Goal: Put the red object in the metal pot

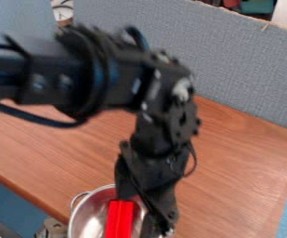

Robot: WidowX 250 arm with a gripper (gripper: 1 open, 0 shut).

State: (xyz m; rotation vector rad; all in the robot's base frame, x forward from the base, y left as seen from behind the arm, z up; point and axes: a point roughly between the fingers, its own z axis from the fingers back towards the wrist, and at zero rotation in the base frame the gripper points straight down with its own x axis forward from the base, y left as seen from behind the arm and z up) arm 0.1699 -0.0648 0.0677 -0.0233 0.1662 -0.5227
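- A wooden table [251, 158] stands by a grey wall [220, 65].
- The metal pot [86, 212] sits at the table's front edge.
- The red object [120, 221] lies inside the pot.
- The gripper [149, 216] hangs open over the pot's rim.
- It could bump the pot off the edge.

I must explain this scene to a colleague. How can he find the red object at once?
Start at the wooden table and go to its near edge, below the black robot arm. A shiny metal pot stands there. The red object is the bright flat bar inside it.
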